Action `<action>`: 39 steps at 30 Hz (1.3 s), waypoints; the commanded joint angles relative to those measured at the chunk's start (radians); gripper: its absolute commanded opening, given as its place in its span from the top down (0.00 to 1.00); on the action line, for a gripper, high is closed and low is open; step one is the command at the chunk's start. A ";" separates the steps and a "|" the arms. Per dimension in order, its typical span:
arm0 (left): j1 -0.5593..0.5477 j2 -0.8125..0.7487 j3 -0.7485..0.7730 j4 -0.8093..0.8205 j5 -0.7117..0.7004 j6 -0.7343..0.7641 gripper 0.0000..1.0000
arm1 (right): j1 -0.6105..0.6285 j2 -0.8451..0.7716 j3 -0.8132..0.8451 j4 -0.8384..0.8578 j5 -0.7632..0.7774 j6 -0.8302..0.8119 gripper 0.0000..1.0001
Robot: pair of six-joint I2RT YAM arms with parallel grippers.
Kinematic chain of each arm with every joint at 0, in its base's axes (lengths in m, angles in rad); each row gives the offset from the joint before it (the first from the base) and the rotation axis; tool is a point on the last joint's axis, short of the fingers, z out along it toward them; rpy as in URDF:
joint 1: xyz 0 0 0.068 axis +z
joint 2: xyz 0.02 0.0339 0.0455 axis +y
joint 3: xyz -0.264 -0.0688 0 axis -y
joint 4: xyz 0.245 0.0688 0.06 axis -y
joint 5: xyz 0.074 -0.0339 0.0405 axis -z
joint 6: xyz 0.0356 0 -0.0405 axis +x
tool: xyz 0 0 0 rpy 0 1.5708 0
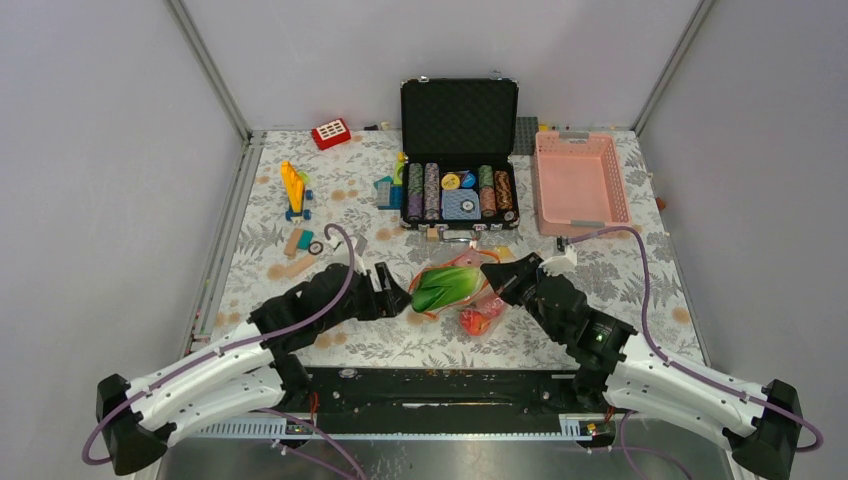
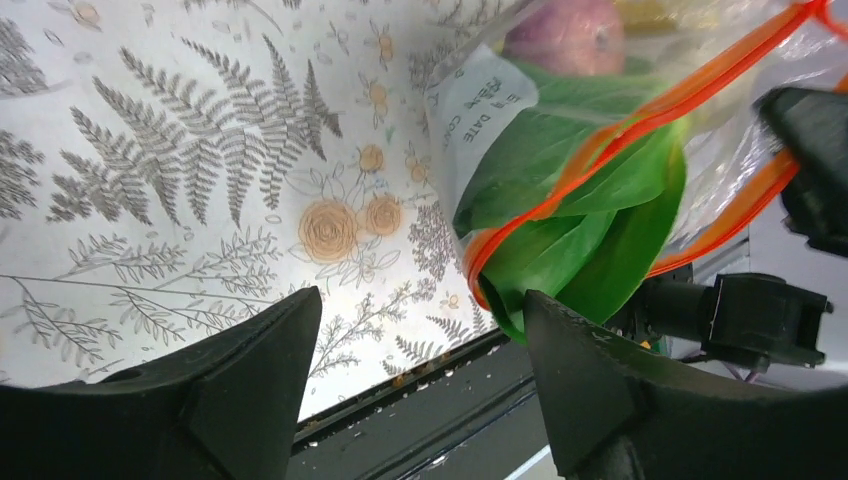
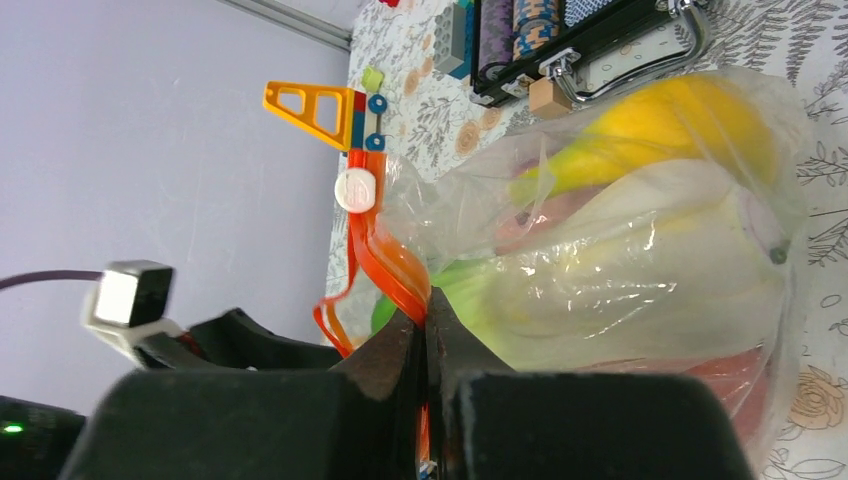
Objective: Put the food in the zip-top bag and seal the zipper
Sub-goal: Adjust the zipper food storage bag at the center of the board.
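The zip-top bag [image 1: 478, 305] lies between both arms on the flowered table, with food inside. The green cabbage [image 1: 445, 287] sticks out of its mouth toward the left. A yellow banana [image 3: 660, 120] and a red fruit [image 1: 477, 320] show through the clear plastic. My right gripper [image 3: 427, 320] is shut on the orange zipper [image 3: 385, 255] at the bag's edge. My left gripper [image 2: 420, 300] stands open just left of the mouth. Its right finger [image 2: 580, 380] is close under the cabbage leaf [image 2: 570, 230], and nothing is between the jaws. The zipper [image 2: 620, 130] gapes around the leaf.
A black case of poker chips [image 1: 459, 165] stands open behind the bag. A pink mesh basket [image 1: 580, 182] sits at the back right. Building blocks [image 1: 295, 190] and wooden pieces [image 1: 298, 250] lie at the left. The black table rail [image 2: 470, 400] runs close under my left gripper.
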 commanded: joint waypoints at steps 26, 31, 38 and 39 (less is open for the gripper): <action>-0.065 -0.239 -0.211 0.271 0.060 -0.174 0.40 | 0.013 -0.033 -0.020 0.106 0.180 0.124 1.00; -0.105 -0.095 -0.241 0.403 0.105 -0.179 0.44 | 0.013 0.018 0.000 0.124 0.171 0.143 1.00; -0.161 0.031 -0.228 0.433 0.064 -0.158 0.51 | 0.014 0.011 0.002 0.095 0.182 0.151 1.00; -0.165 0.034 -0.233 0.438 0.059 -0.161 0.51 | 0.014 0.007 0.001 0.089 0.185 0.151 1.00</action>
